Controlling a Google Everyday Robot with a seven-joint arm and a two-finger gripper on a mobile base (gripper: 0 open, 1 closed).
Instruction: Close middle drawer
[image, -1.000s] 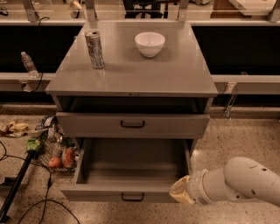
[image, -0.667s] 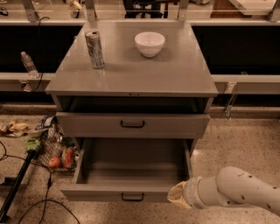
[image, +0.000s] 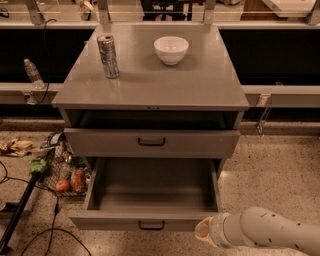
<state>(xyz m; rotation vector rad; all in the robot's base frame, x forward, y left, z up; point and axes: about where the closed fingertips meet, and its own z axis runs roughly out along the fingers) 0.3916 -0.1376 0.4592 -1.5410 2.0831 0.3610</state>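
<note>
The middle drawer (image: 152, 196) is pulled far out of the grey cabinet. Its deep tray is bare, and its low front (image: 115, 223) carries a small black bar handle (image: 151, 226). My gripper (image: 202, 232), a cream-coloured tip on a pale arm (image: 270, 234), comes in from the lower right. It sits just in front of the right end of the drawer's front, at about the height of the front. The taller-fronted drawer (image: 151, 143) above stands slightly open. No lower drawer is in view.
A silver can (image: 108, 56) and a white bowl (image: 171, 49) stand on the cabinet top (image: 200, 87). A plastic bottle (image: 33, 73) stands on the ledge at the left. Litter in a mesh bag (image: 62, 172), cables and a black pole (image: 17, 215) lie on the floor at the left.
My arm has dropped lower, bringing the gripper closer to the right end of the open drawer's front. The drawer has not moved.
</note>
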